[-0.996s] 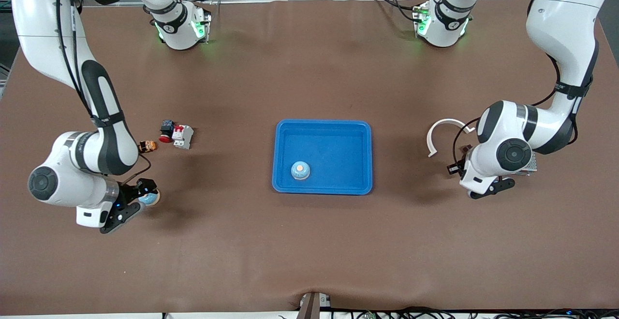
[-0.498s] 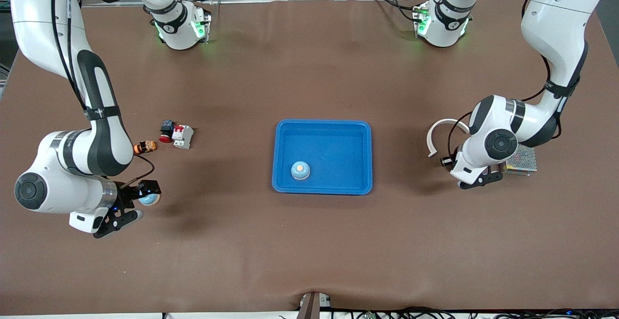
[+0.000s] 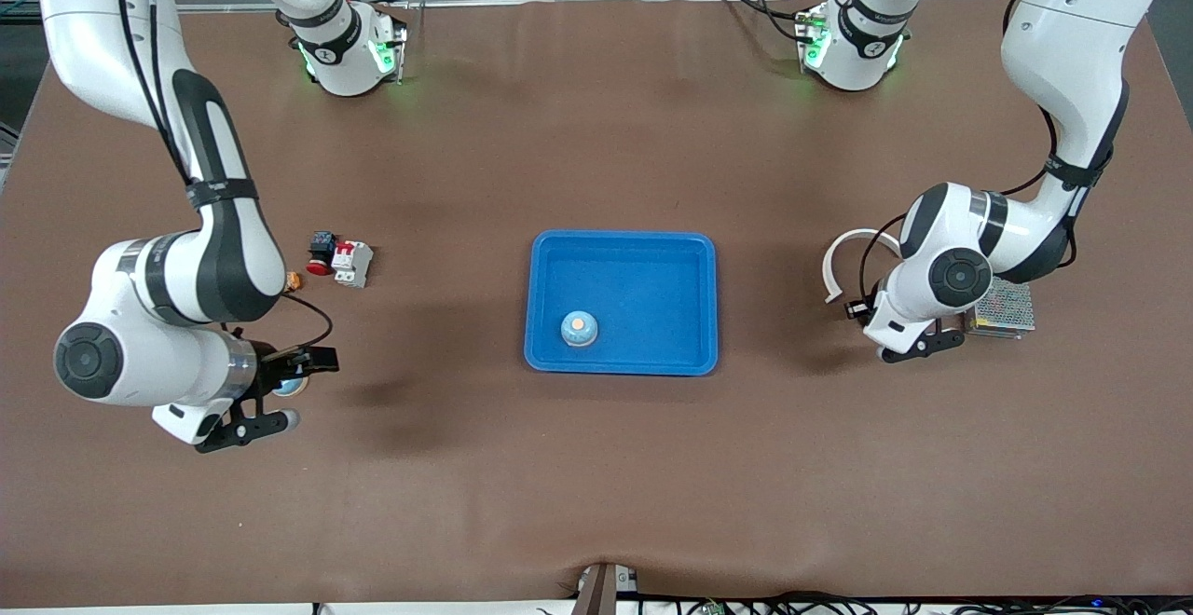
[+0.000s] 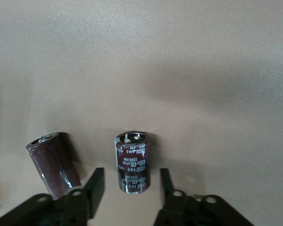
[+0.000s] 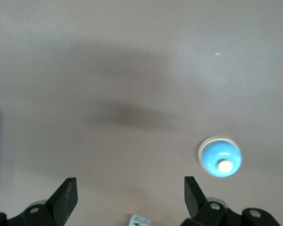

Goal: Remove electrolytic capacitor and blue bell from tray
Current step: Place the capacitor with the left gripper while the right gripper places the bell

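Observation:
A dark brown capacitor (image 4: pixel 132 162) lies on its side on the table between the open fingers of my left gripper (image 4: pixel 132 181), untouched. A second capacitor (image 4: pixel 53 162) lies just outside one finger. In the front view my left gripper (image 3: pixel 890 331) is low over the table beside the white arc, and its hand hides both capacitors. A blue bell (image 5: pixel 220 157) sits on the table just outside one finger of my open, empty right gripper (image 5: pixel 129 188). In the front view that bell (image 3: pixel 287 386) peeks out under my right gripper (image 3: pixel 300 391). Another blue bell (image 3: pixel 579 328) sits in the blue tray (image 3: pixel 623 239).
A white curved piece (image 3: pixel 850 252) and a perforated metal box (image 3: pixel 1007 307) lie by the left hand. A red-and-white breaker (image 3: pixel 352 263), a red button switch (image 3: pixel 320 253) and a small orange part (image 3: pixel 292 280) lie near the right arm.
The right hand has shifted a little toward the tray, and the bell has stayed on the table. The left hand has moved down and toward the white arc, then nearly stopped.

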